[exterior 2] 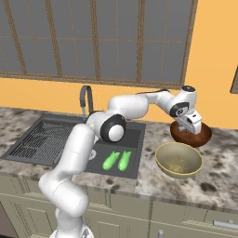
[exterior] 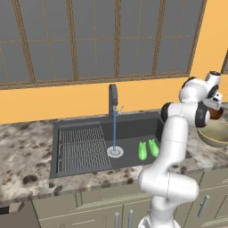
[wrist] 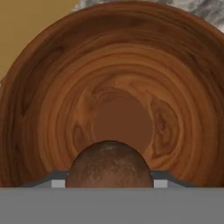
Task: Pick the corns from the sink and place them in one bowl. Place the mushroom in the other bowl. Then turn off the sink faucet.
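Note:
My gripper (exterior 2: 191, 123) hangs just above the dark reddish-brown bowl (exterior 2: 191, 136) at the back right of the counter, shut on the mushroom (wrist: 109, 164). The mushroom's brown cap sits between my fingertips (wrist: 58, 183), over the bowl's wood-grained inside (wrist: 122, 87). Two green corns (exterior: 142, 150) (exterior: 153, 147) lie side by side on the sink (exterior: 133, 129) floor, right of the drain. The tan-olive bowl (exterior 2: 179, 160) stands in front of the brown one with nothing in it. Water runs from the sink faucet (exterior: 113, 100) down to the drain.
A ribbed slatted section (exterior: 80, 149) fills the sink's left half. Marbled counter (exterior: 26, 151) lies on both sides of the basin. An orange wall and a window rise behind the faucet. Cabinet fronts run below the counter edge.

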Controlling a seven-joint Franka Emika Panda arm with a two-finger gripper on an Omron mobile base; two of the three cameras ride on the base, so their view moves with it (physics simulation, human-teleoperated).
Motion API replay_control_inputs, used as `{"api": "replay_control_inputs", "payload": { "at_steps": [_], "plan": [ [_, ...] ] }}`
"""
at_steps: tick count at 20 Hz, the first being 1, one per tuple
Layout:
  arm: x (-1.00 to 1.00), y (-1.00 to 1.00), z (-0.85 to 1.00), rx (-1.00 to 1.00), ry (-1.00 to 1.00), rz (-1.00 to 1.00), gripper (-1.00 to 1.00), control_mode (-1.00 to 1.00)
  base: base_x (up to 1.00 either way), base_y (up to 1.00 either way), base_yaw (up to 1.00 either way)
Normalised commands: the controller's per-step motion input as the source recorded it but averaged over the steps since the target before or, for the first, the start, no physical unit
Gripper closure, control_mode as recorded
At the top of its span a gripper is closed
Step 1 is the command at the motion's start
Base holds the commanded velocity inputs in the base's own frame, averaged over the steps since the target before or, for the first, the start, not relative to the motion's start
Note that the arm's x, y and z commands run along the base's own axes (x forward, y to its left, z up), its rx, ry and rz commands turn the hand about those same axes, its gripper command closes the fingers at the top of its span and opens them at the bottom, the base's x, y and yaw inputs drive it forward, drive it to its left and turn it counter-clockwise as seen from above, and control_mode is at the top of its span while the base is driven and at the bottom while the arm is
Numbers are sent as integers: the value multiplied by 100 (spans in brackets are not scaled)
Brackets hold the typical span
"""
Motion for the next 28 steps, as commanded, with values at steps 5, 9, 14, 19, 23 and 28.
{"api": "replay_control_inputs", "payload": {
  "at_steps": [5, 9, 14, 19, 23, 28],
  "plan": [
    [-9, 8, -7, -2, -13, -2, -100, -100, 0, 0, 0],
    [-9, 48, 7, -4, -25, -5, -100, -100, 0, 0, 0],
    [-28, 86, 38, -1, -37, 0, -100, -100, 0, 0, 0],
    [-12, 99, 39, -4, -21, 1, -100, -100, 0, 0, 0],
    [-17, 57, 99, -2, 0, 12, -100, -100, 0, 0, 0],
    [-63, 44, 75, -3, 11, 18, -100, -100, 0, 0, 0]
  ]
}}
